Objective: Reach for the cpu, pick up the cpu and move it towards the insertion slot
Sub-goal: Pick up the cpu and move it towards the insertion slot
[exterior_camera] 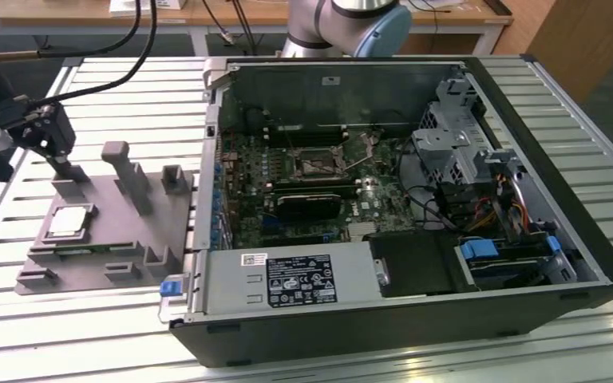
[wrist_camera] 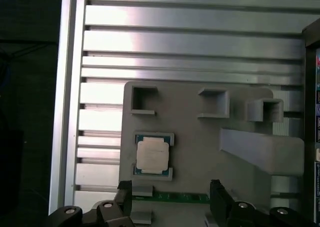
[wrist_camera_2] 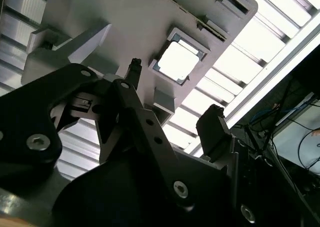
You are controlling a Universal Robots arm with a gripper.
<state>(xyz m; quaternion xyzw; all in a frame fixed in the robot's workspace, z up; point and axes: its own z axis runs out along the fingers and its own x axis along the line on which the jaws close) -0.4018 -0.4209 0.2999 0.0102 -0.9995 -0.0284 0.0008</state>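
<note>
The cpu point(exterior_camera: 69, 221) is a small flat square chip, silver-grey on top with a pale rim. It lies flat, metal side up, seated in a shallow pocket of the grey fixture plate point(exterior_camera: 109, 239), toward the exterior view's left. In both wrist views I see the cpu point(wrist_camera: 152, 155) point(wrist_camera_2: 177, 62) shining bright, its edges square to the pocket's lips. It rests untouched, near my gripper point(wrist_camera: 171, 192) but apart from it, my jaws spread wide.

The insertion slot point(exterior_camera: 315, 163) is a small square dark socket in a silver metal frame, with a thin lever beside it. It sits on the green circuit board point(exterior_camera: 376, 199) inside the computer case point(exterior_camera: 562, 159), well apart from the cpu.
</note>
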